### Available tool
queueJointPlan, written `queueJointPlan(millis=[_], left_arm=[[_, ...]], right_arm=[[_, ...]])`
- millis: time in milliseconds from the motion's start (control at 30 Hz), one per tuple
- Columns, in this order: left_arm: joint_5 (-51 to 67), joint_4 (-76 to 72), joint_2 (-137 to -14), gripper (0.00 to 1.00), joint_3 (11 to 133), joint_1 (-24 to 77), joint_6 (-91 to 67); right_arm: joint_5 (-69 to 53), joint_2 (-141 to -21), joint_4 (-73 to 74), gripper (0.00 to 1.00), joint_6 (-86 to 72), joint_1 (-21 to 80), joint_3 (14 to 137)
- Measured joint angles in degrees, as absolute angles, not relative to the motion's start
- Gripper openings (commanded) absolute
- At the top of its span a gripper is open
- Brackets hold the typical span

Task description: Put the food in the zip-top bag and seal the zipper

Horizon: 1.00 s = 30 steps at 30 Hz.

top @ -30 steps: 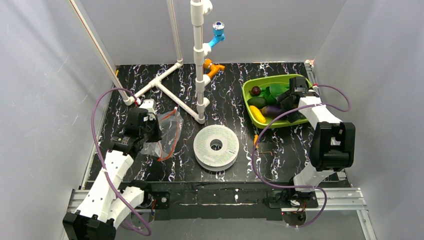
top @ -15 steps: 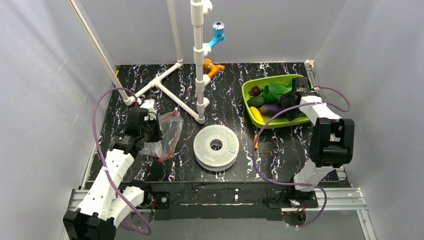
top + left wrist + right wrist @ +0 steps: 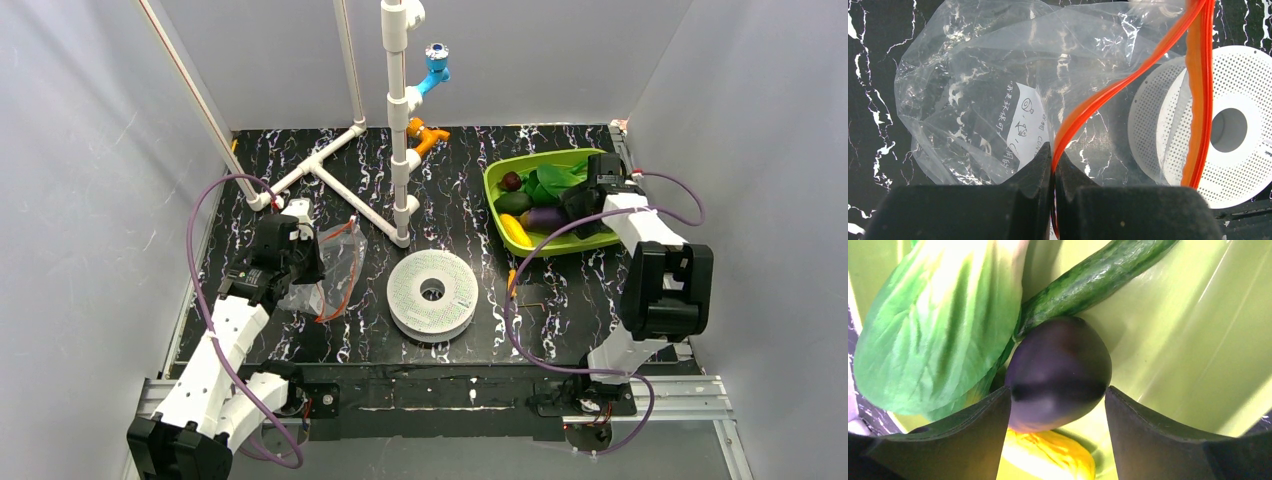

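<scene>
**Eggplant [image 3: 1058,372] clasped in the tray [image 3: 1188,340], zip-top bag [image 3: 973,100] pinched on the left**

We are looking at two arms working well apart. At the far right, the right gripper [image 3: 1058,395] is reaching into the lime-green tray. Its two dark fingers are pressing against both flanks of the purple eggplant. A bok choy [image 3: 938,325] leaf and a long green vegetable [image 3: 1093,275] are leaning on the eggplant, and a yellow banana [image 3: 1048,460] is lying just under it.

On the left, the left gripper [image 3: 1053,160] is squeezing its fingers together on the orange-red zipper [image 3: 1108,90]. The rest of the clear bag is slumping onto the black table, beside a white perforated disc [image 3: 1168,125].

What we are worrying about:
- The eggplant is round and glossy, so it could be squirting out of the grip as it lifts.
- The bok choy leaf could be dragging up with it and spilling over the tray rim.
- The bag is being held at one point of the strip only, so its floppy mouth may be sagging too narrow for the drop.
- The thin zipper could be slipping out of the pinch.

Writing: a white label on the bag is showing small black print and little icons. The print is looking like East Asian characters, too small for us to read. We are finding no brand elsewhere.
</scene>
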State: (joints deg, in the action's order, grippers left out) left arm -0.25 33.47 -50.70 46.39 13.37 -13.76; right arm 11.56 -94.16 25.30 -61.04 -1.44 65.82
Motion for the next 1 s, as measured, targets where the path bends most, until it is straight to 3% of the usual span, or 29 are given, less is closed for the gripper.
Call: queueJointPlan(millis=[100, 267, 333, 433, 567, 1000], left_arm=[[-0.25, 33.45, -50.79, 0.00, 46.50, 13.37, -13.76], [-0.25, 33.47, -50.83, 0.00, 46.54, 13.37, -13.76], [-0.24, 33.46, -50.83, 0.00, 46.54, 13.37, -13.76], [-0.23, 33.46, -50.90, 0.00, 46.54, 13.37, -13.76], [-0.23, 33.47, -50.92, 0.00, 46.54, 13.37, -13.76], [-0.23, 33.47, -50.92, 0.00, 46.54, 13.37, -13.76]], right_arm=[[11.95, -91.49, 25.59, 0.14, -59.95, -1.43, 65.68], [13.73, -85.72, 25.47, 0.16, -58.28, -1.39, 65.51], [14.57, -83.34, 25.03, 0.26, -57.35, -1.39, 65.21], [15.23, -81.38, 24.92, 0.52, -56.71, -1.39, 64.75], [13.38, -82.07, 24.91, 0.71, -57.67, -1.39, 64.17], [4.79, -92.41, 27.15, 0.79, -70.39, -0.96, 62.69]])
